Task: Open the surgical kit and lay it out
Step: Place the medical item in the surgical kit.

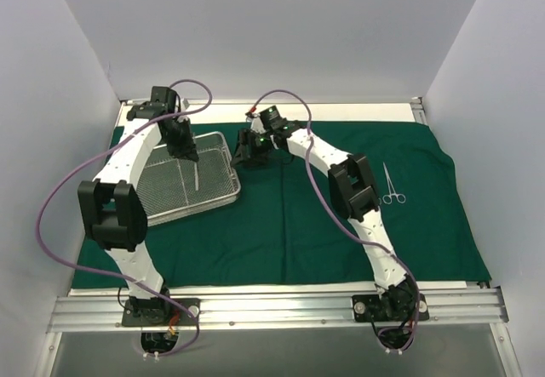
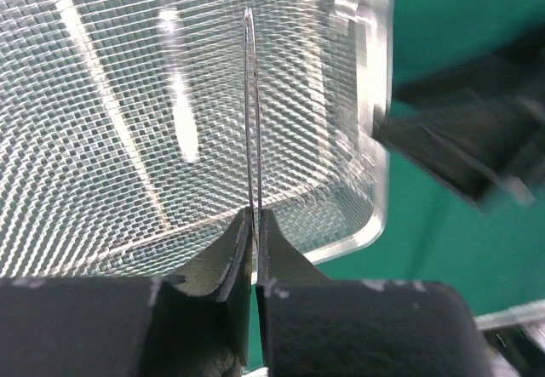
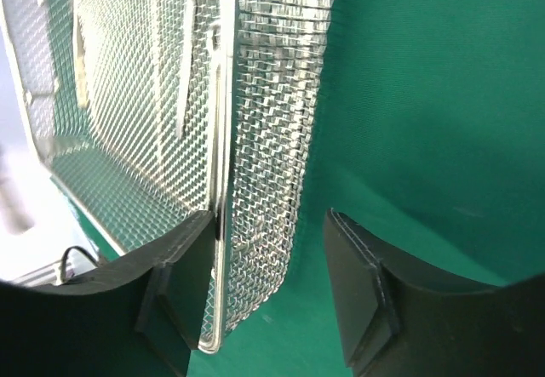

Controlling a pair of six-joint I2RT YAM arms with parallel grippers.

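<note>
The wire-mesh tray [image 1: 217, 200] sits on the left part of the dark green cloth [image 1: 281, 232]. My left gripper [image 1: 182, 145] hangs over the tray, shut on slim steel tweezers [image 2: 251, 113] that point away from the jaws [image 2: 255, 224] above the mesh. My right gripper [image 1: 248, 151] is at the tray's right far corner and stands open [image 3: 271, 219]. One finger [image 3: 192, 258] is inside against the rim [image 3: 223, 139], the other finger [image 3: 358, 266] is outside over the cloth [image 3: 426, 96], and the mesh wall stands between them. A ring-handled clamp [image 1: 392, 185] lies on the cloth at the right.
White walls close in the table at the back and both sides. An aluminium rail [image 1: 281, 305] runs along the near edge by the arm bases. Purple cables loop over both arms. The right gripper's dark body [image 2: 477, 139] shows beside the tray rim [image 2: 375, 139] in the left wrist view.
</note>
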